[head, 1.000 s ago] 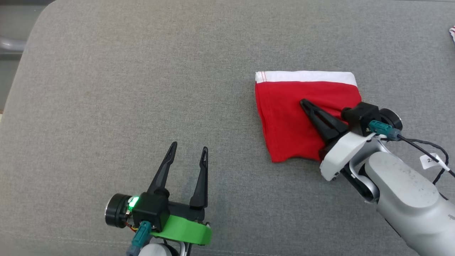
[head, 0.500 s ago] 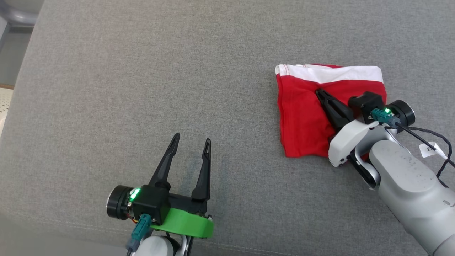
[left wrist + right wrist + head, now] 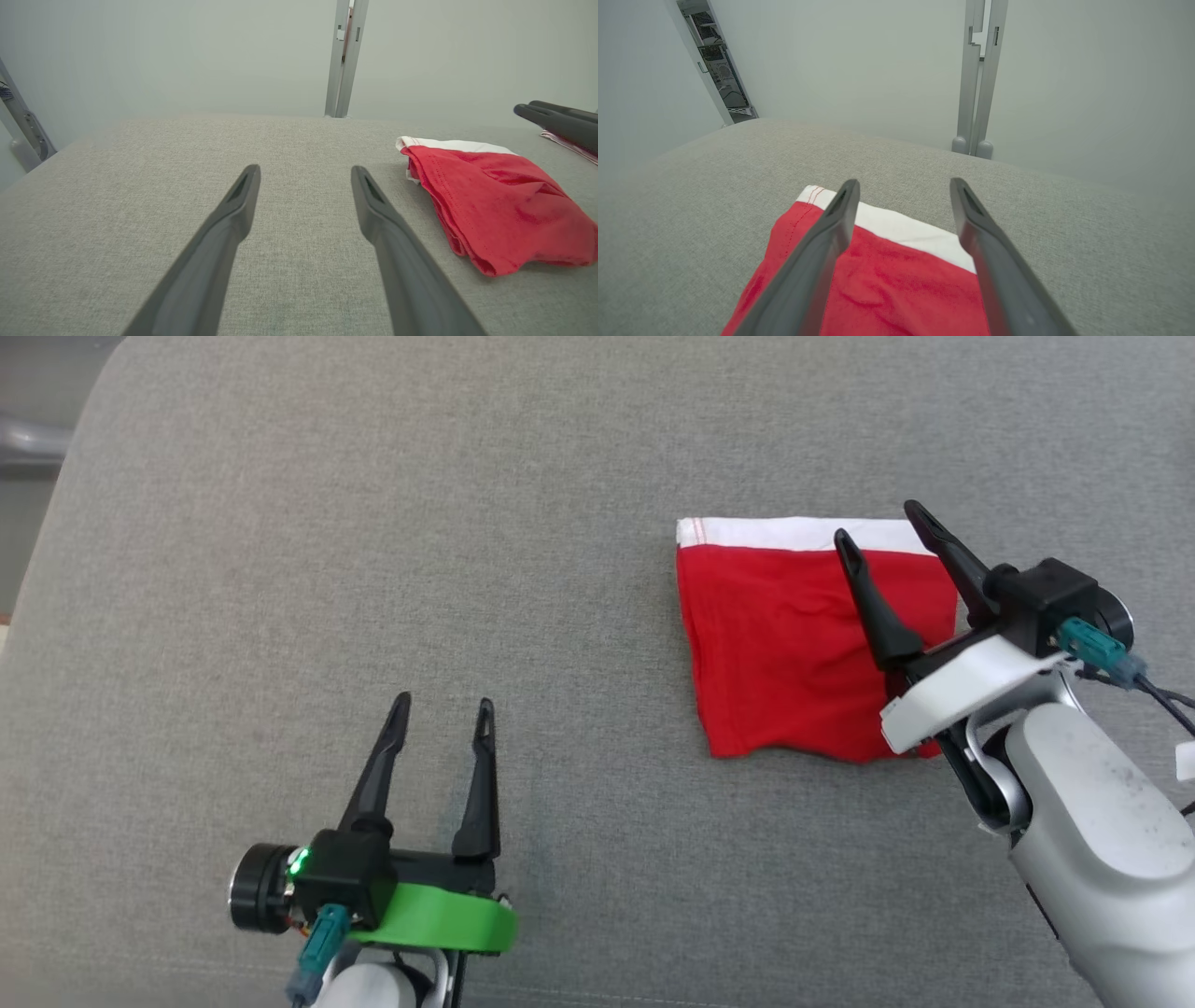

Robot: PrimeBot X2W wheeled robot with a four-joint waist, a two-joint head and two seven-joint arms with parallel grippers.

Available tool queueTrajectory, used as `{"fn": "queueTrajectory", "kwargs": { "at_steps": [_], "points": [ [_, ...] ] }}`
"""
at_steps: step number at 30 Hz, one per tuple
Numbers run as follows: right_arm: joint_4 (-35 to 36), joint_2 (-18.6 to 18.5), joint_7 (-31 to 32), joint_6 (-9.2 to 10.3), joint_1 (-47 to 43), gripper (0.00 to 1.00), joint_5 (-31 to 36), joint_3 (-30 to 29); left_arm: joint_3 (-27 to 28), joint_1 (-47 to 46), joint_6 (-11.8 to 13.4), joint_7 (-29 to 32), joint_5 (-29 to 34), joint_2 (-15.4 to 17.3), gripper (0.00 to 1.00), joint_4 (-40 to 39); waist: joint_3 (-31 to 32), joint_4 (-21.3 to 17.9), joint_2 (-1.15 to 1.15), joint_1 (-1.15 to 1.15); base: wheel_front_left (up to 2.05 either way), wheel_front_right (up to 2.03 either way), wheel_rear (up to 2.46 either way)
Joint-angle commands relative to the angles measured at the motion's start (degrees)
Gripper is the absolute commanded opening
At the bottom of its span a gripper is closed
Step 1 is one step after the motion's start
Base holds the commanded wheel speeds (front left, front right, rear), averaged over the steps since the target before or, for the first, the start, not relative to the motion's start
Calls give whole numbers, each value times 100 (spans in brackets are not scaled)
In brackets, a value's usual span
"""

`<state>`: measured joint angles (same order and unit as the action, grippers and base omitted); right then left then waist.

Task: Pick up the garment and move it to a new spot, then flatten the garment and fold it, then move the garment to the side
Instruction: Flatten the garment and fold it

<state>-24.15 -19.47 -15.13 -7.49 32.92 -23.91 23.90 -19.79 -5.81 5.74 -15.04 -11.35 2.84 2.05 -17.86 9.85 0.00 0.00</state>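
The garment (image 3: 784,644) is red with a white waistband, folded into a compact rectangle on the grey cushion at the right. It also lies at the right of the left wrist view as the garment (image 3: 495,205), and under my right fingers as the garment (image 3: 887,275). My right gripper (image 3: 878,527) hangs open above the garment's right part, fingers spread and holding nothing. My left gripper (image 3: 441,709) stands open at the lower left, well apart from the garment, with only bare fabric between its fingers (image 3: 233,219).
The grey upholstered surface (image 3: 373,523) stretches wide to the left and front. Its rounded left edge drops off at the far left. A grey metal post (image 3: 978,79) rises behind the far edge. The right gripper's fingers (image 3: 556,122) reach into the left wrist view.
My right gripper has opened and lifted off the garment, which now lies flat. The left gripper stays open. The head camera has shifted between frames.
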Motion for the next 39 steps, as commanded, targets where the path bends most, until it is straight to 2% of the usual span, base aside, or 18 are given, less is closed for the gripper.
{"fn": "queueTrajectory", "kwargs": {
  "at_steps": [1, 7, 13, 20, 27, 39],
  "points": [
    [272, 63, 3, 0, -321, 100, 141, -203, 133, 126, 41, -16, 35, 12, 100, -23, 364, -349, 0, 0, 0, 0, 0],
    [1370, 464, 3, 0, -1412, 100, 671, -1125, 572, 379, -28, -16, 104, 12, 100, -181, 694, -679, 0, 0, 0, 0, 0],
    [2150, 1030, 3, -1, -2340, 100, 1019, -1516, 1000, 680, -124, -16, 235, 15, 100, -498, 905, -959, 0, 0, 0, 0, 0],
    [2239, 1315, 3, 0, -3002, 100, 1292, -1462, 1287, 1010, -284, -15, 463, 14, 100, -599, 1124, -1092, 0, 0, 0, 0, 0],
    [2245, 1288, 3, 0, -3411, 100, 1397, -1376, 1322, 1489, -372, -16, 506, 15, 100, -552, 1492, -1106, 0, 0, 0, 0, 0],
    [2194, 1472, 3, 0, -3793, 100, 1424, -1812, 1336, 1970, -404, -16, 422, 14, 100, -317, 1857, -1151, 0, 0, 0, 0, 0]
  ]
}}
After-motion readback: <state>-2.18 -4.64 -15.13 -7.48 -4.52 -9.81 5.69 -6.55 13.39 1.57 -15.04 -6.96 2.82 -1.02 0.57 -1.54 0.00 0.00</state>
